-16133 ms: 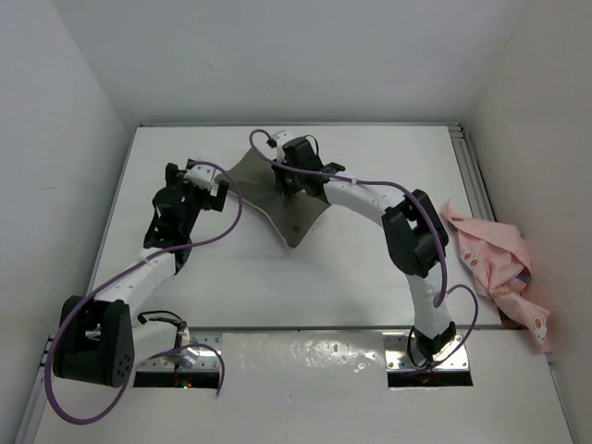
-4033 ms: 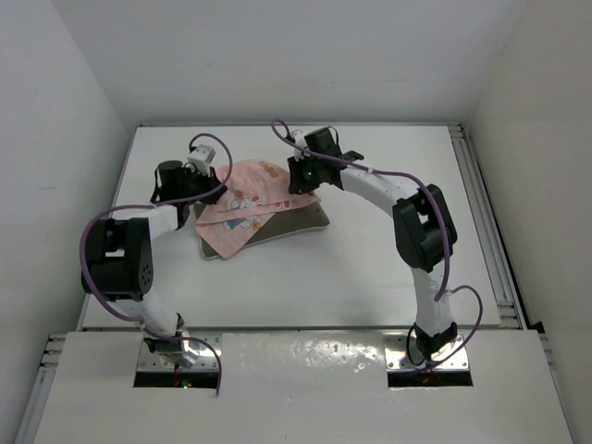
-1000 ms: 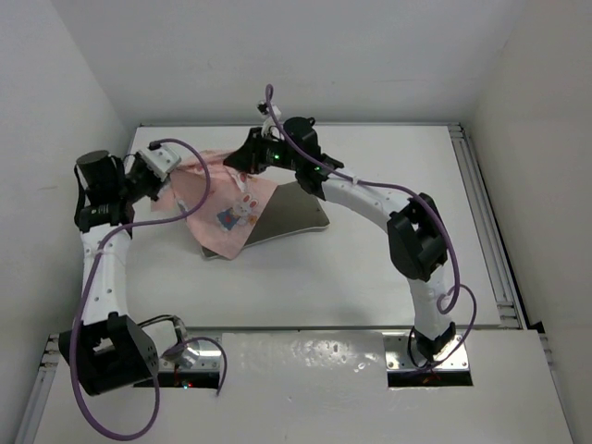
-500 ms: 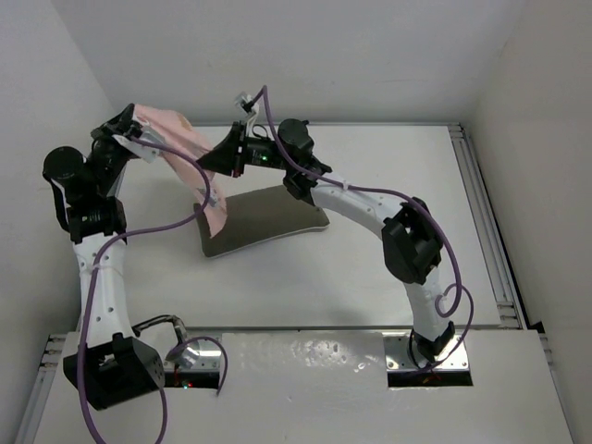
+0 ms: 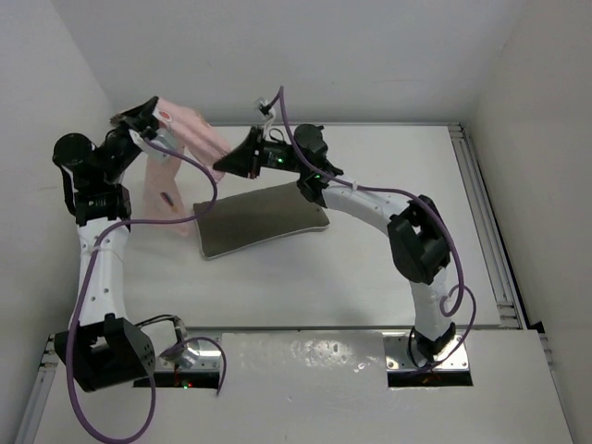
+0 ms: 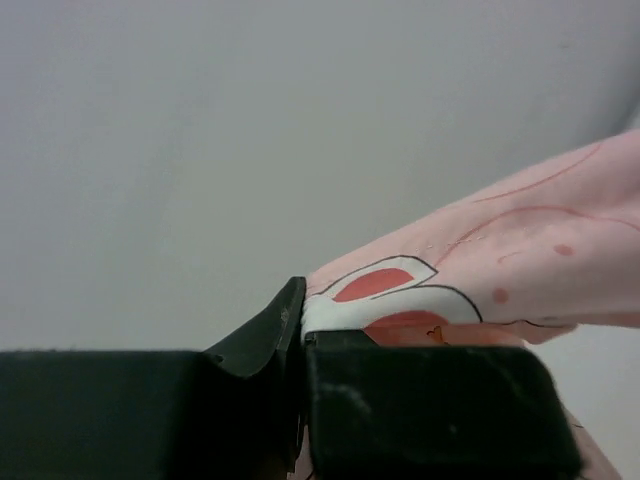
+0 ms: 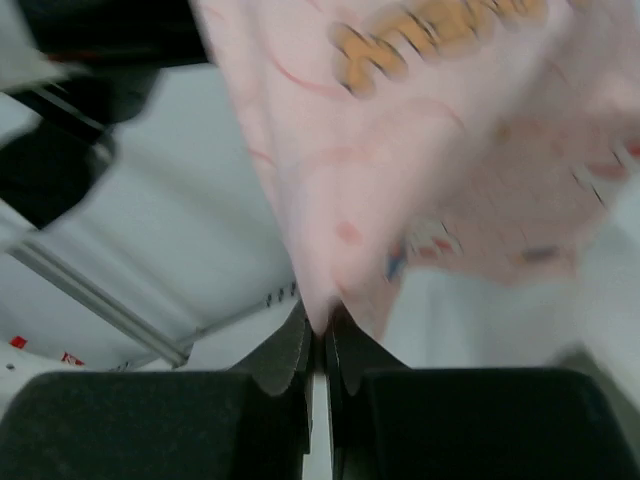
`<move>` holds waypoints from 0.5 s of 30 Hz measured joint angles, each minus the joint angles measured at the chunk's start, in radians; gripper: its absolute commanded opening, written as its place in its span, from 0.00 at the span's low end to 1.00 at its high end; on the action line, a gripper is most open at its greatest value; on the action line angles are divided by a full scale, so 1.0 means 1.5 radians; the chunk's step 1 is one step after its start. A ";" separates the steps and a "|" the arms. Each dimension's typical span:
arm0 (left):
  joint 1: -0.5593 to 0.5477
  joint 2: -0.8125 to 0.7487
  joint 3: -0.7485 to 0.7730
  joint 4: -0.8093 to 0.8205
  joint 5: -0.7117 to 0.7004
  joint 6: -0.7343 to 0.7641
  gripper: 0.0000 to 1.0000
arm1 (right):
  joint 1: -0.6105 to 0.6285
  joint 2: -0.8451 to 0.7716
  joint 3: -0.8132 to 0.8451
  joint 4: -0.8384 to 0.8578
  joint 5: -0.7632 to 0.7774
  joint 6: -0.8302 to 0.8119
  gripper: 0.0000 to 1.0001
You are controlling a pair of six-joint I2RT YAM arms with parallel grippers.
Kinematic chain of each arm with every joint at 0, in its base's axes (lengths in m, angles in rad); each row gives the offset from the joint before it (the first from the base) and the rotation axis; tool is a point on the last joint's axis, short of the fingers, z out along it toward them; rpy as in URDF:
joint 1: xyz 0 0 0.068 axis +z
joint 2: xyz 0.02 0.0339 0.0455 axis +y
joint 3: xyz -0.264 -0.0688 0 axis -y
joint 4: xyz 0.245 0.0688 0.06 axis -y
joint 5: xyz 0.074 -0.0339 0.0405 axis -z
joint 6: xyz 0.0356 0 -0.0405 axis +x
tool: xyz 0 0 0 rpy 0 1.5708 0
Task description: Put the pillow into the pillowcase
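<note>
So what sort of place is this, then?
Probably a lab test booth: a left arm and a right arm bolted to a white table, bare white walls around it, a pillow and pillowcase for practice.

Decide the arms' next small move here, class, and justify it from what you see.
Probably move the left claw and right claw apart to open the pillowcase: both pinch its edge aloft, and it hangs beside the left end of the uncovered pillow.

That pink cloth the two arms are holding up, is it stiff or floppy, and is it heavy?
Probably very floppy: the pillowcase sags and hangs in folds between the left gripper and right gripper. Likely light too, since only thin pinches of fabric hold it up.
</note>
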 measured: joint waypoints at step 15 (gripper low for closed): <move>-0.360 0.244 -0.191 -0.232 -0.008 0.027 1.00 | -0.250 -0.226 -0.414 -0.448 0.243 -0.154 0.84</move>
